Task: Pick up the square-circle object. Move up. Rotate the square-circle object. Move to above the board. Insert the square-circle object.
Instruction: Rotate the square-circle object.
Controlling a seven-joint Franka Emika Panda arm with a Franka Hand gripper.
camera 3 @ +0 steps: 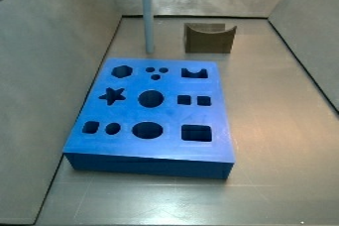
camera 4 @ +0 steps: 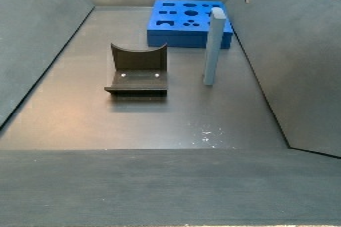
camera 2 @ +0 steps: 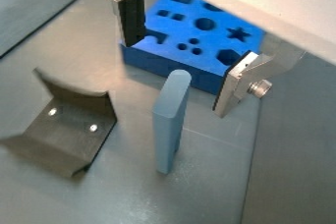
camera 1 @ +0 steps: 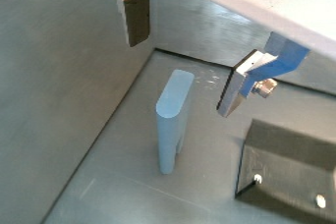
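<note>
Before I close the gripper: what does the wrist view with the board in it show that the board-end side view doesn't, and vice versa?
Wrist view only: the open gripper, its fingers apart and not touching the upright pale blue piece. Side view only: the whole board with every cut-out. Both: the piece standing on the floor, the fixture and at least part of the board.

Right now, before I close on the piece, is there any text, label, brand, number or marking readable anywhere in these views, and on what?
None: no view shows any word, number or logo.
The board: only shaped cut-outs, no lettering.
The square-circle object: plain pale blue, standing upright, unmarked.
The fixture: bare dark metal with two holes, no label.
The gripper: open above the object, plain silver fingers, no markings.
</note>
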